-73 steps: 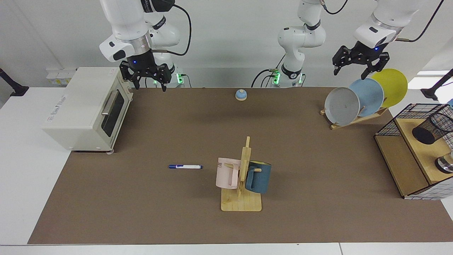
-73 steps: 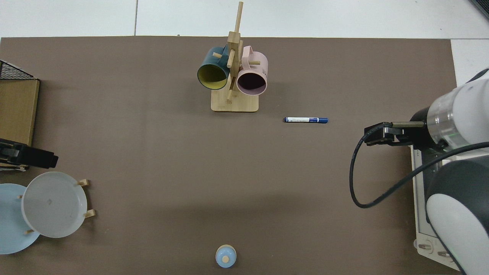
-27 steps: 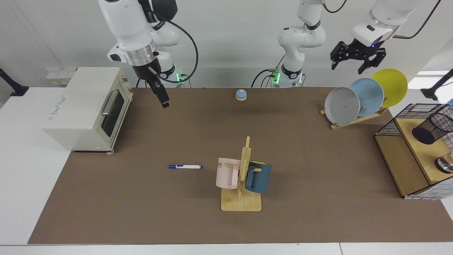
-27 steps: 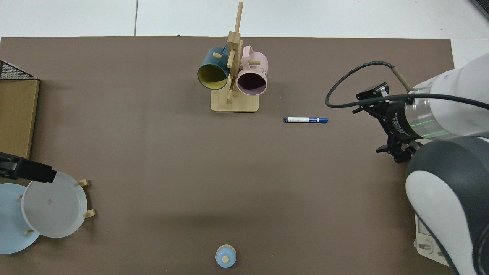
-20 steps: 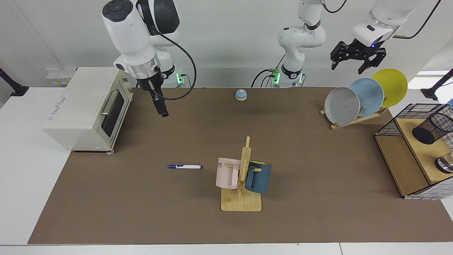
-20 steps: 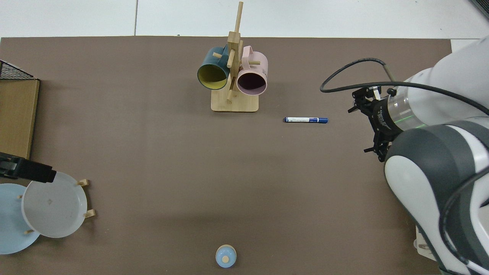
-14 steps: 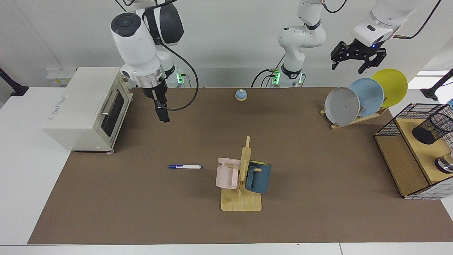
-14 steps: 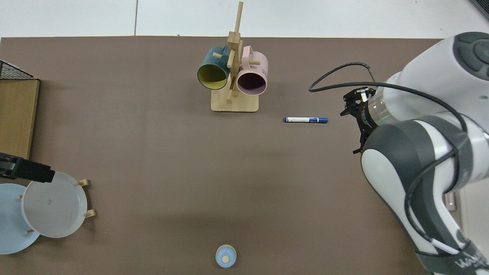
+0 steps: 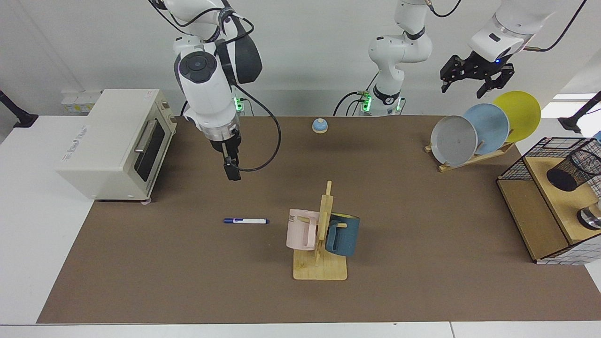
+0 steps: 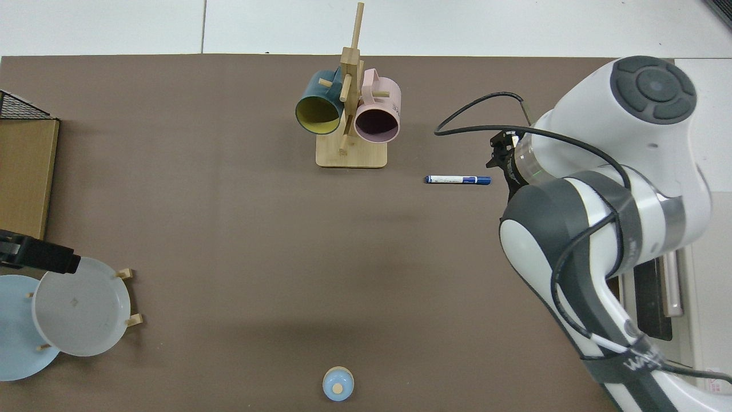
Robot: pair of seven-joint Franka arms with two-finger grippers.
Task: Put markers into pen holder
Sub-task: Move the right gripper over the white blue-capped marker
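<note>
The right gripper [image 9: 232, 172] hangs above the worktop [image 9: 188, 281], short of the marker [image 9: 245, 220] lying flat beside the mug rack [image 9: 321, 244]; its fingers are parted. The left gripper [image 9: 473, 82] waits, splayed wide and empty, above the plate rack [image 9: 474, 157]. A misaligned descent could roll the slim marker away. The pen holder [image 9: 574, 170], upright on the wire rack's shelf, appears empty
</note>
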